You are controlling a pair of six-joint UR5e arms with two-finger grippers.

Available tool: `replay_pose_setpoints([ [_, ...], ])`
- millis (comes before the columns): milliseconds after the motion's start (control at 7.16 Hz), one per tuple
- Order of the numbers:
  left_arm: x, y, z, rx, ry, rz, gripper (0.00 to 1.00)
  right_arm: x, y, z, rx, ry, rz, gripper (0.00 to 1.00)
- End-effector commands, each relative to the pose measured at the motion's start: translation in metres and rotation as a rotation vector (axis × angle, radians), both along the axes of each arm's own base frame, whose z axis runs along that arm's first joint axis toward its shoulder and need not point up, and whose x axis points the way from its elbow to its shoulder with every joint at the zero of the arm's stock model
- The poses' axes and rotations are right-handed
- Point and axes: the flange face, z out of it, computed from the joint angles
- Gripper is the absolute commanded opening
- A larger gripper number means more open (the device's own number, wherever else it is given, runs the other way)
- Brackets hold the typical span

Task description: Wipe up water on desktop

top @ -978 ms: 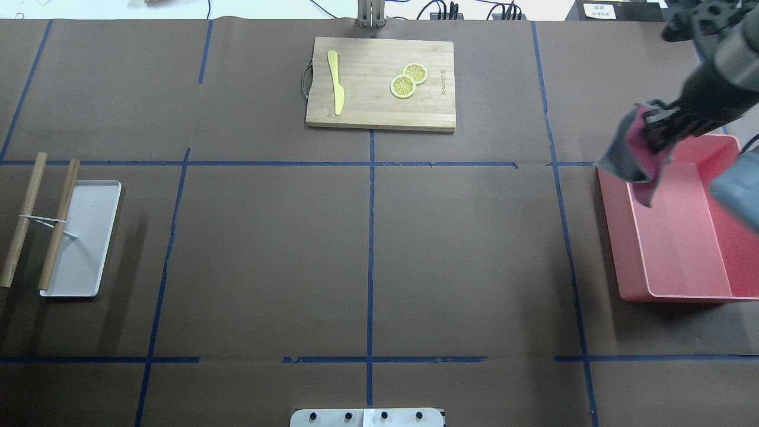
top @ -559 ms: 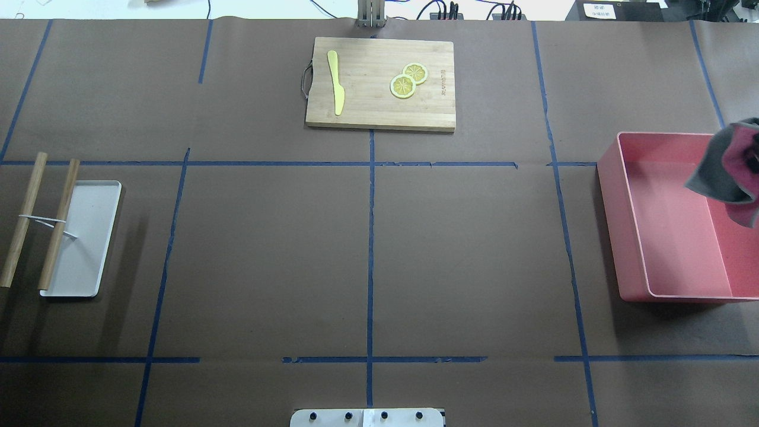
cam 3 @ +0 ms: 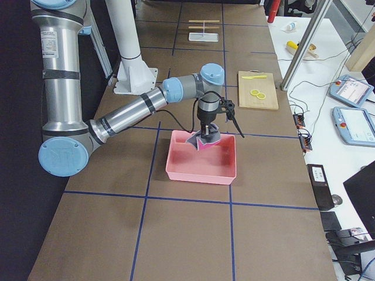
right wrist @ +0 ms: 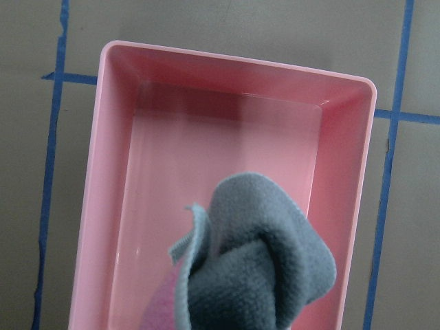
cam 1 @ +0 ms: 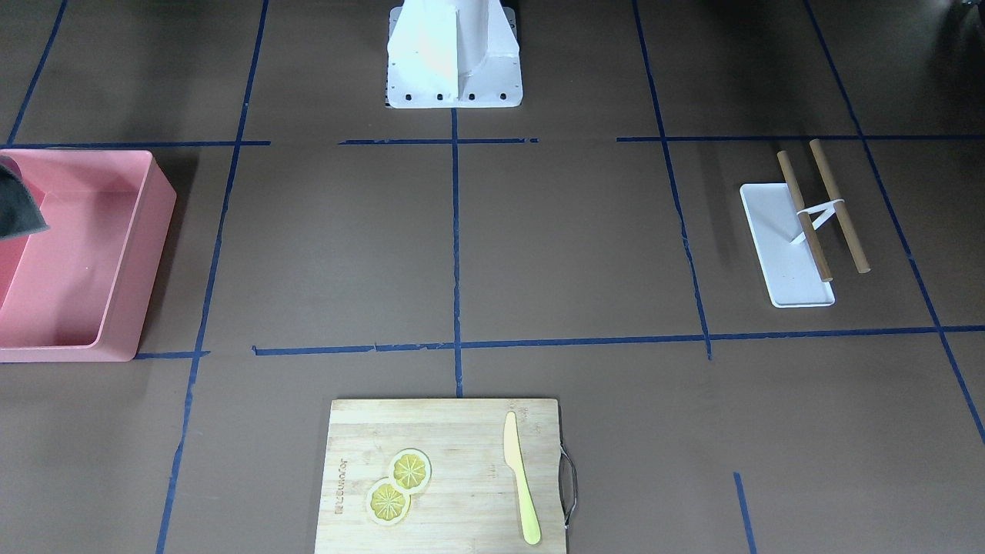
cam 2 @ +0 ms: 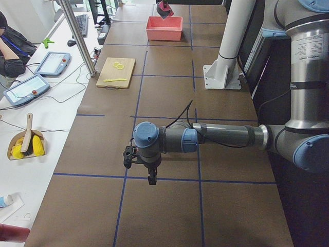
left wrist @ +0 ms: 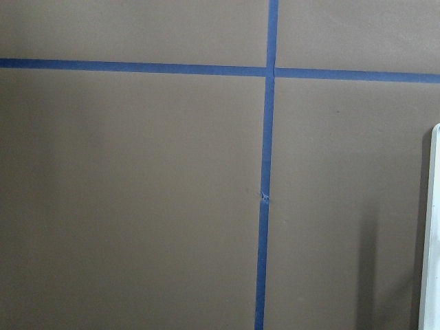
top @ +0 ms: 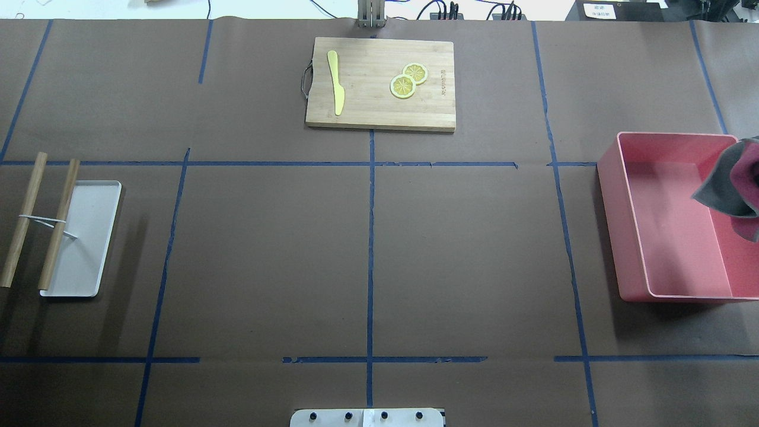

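The desktop [top: 474, 249] is brown paper with a blue tape grid; no water shows on it. A grey and pink cloth [top: 726, 184] hangs bunched over the pink bin [top: 616, 225] at the right edge, and also shows in the right wrist view [right wrist: 254, 261]. My right gripper [cam 3: 206, 130] is above the bin, holding the cloth [cam 3: 204, 140] off its floor; its fingers are hidden in the wrist view. My left gripper [cam 2: 145, 167] hovers low over the desktop at the left end; I cannot tell whether it is open.
A bamboo cutting board [top: 367, 101] with a yellow knife [top: 335, 83] and two lemon slices [top: 403, 86] lies at the far middle. A white tray [top: 83, 249] with two tied wooden sticks [top: 24, 219] lies at the left. The robot base [cam 1: 454, 54] stands at the near edge.
My right arm has swung right out of the overhead view, carrying the cloth from the bin's far-left corner to over its right side, then slightly down.
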Motion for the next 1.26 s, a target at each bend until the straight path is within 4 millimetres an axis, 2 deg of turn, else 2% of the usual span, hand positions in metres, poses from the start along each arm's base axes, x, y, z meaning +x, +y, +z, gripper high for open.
replay_pose_setpoints([
  [0, 0.000, 0.000, -0.001, 0.000, 0.002, -0.001, 1.00, 0.001, 0.001, 0.011, -0.010, 0.007, -0.001, 1.00],
  [279, 0.000, 0.000, 0.000, 0.000, 0.002, -0.001, 1.00, 0.001, 0.002, 0.010, -0.004, 0.006, -0.005, 1.00],
  [419, 0.001, 0.000, 0.002, 0.002, 0.003, 0.001, 1.00, 0.004, 0.006, 0.020, 0.010, 0.011, -0.041, 1.00],
  [559, 0.000, 0.000, 0.002, 0.005, 0.003, 0.000, 1.00, 0.025, 0.012, 0.036, 0.030, 0.017, -0.070, 1.00],
  [978, 0.000, 0.006, 0.007, -0.001, 0.005, 0.002, 1.00, 0.122, 0.054, 0.119, 0.034, -0.001, -0.085, 1.00],
  [1117, 0.001, 0.004, 0.006, 0.003, 0.005, 0.005, 1.00, 0.147, 0.068, 0.143, 0.009, -0.016, -0.051, 1.00],
])
